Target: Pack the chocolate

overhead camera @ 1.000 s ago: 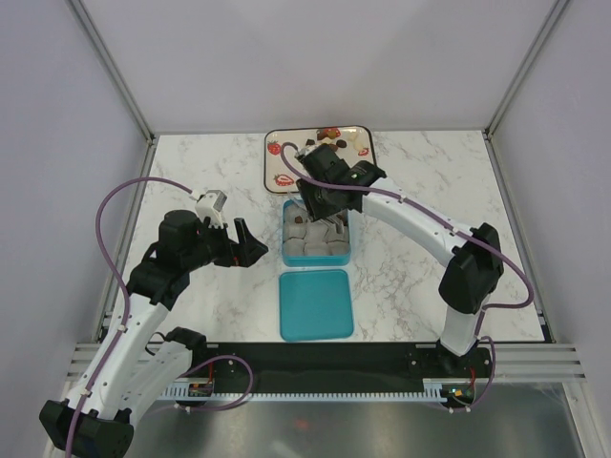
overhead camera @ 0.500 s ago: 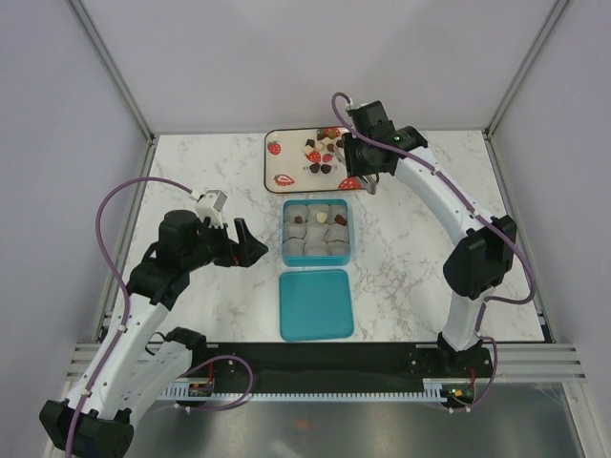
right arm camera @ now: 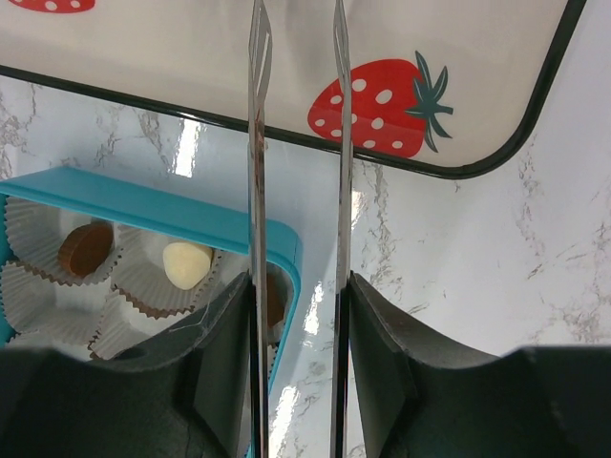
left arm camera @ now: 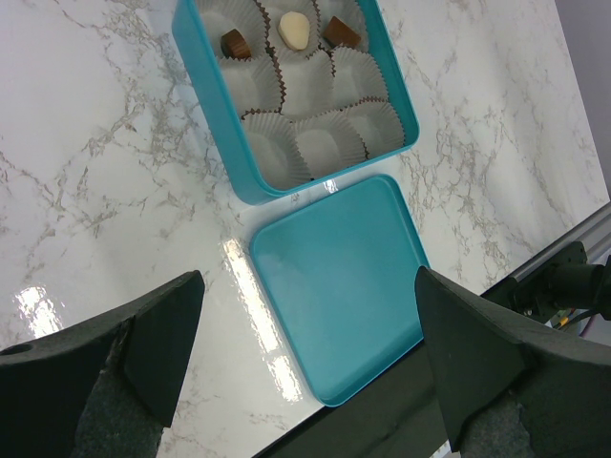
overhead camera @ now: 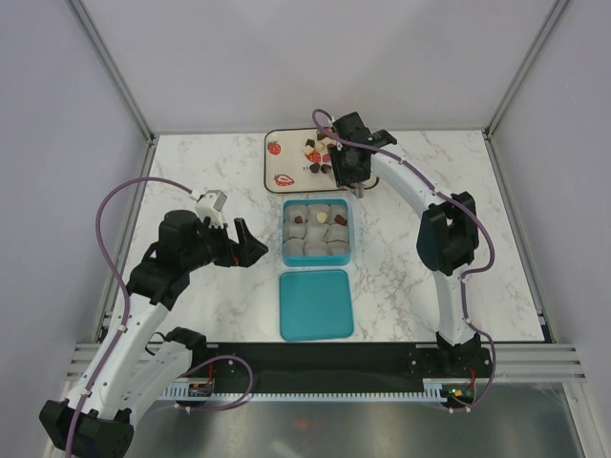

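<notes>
At the back of the table, the right gripper (overhead camera: 346, 172) is hanging over the near right corner of the tray (overhead camera: 291, 162). Its thin blades are standing partly apart, gripping nothing. Loose chocolate (overhead camera: 313, 153) is lying on the tray, and three pieces are sitting in the box's (left arm camera: 205, 95) back row. Left of the box, the left gripper (overhead camera: 250, 240) is hovering, spread wide and empty.

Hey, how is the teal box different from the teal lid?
The box is deeper and holds paper cups with three chocolates; the lid is shallow and bare. The box lies nearer the tray, the lid farther off. Both are teal rounded squares, lying apart.
</notes>
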{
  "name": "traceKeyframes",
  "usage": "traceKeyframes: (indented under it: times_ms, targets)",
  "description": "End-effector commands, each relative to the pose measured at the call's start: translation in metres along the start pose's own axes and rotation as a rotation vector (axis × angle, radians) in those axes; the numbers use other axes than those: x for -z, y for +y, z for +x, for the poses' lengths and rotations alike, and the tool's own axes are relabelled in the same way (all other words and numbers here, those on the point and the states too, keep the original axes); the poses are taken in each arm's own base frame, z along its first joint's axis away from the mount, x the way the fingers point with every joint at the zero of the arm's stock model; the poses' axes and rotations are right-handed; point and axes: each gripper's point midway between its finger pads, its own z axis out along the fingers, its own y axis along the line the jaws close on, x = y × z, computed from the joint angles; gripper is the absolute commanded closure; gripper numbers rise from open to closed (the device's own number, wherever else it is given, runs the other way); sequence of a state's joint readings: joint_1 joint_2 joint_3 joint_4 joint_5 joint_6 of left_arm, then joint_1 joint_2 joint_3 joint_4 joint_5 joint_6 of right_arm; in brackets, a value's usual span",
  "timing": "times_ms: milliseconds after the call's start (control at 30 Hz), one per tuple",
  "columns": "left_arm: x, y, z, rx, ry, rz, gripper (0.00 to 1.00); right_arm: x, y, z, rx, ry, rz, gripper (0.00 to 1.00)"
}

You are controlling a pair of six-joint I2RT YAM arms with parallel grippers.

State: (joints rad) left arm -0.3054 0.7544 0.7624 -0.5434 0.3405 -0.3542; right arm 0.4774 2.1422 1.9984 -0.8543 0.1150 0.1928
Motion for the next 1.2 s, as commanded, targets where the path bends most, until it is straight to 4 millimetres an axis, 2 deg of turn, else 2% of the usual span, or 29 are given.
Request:
traceKeyframes:
  times_ms: [0,433,700,967,1167]
  targets:
    - [0.001,-0.001,-0.003,-0.033,-0.013,0.006,0.0,0.008,0.005,-0.021,0.017,-0.067,-0.023,0.5]
    - [0.001,0.0,-0.003,-0.035,-0.014,0.003,0.0,-0.026,0.004,-0.015,0.034,-0.034,-0.008,0.48]
    - [0.0,0.001,-0.002,-0.034,-0.009,0.001,0.0,-0.039,0.004,-0.015,0.026,-0.021,-0.022,0.48]
    - [0.0,0.001,-0.003,-0.035,-0.01,0.0,0.0,-0.045,0.005,-0.016,0.009,-0.016,-0.037,0.5]
    - [0.0,0.0,-0.003,-0.036,-0.01,0.001,0.0,-0.041,0.001,-0.015,0.004,-0.013,-0.035,0.52]
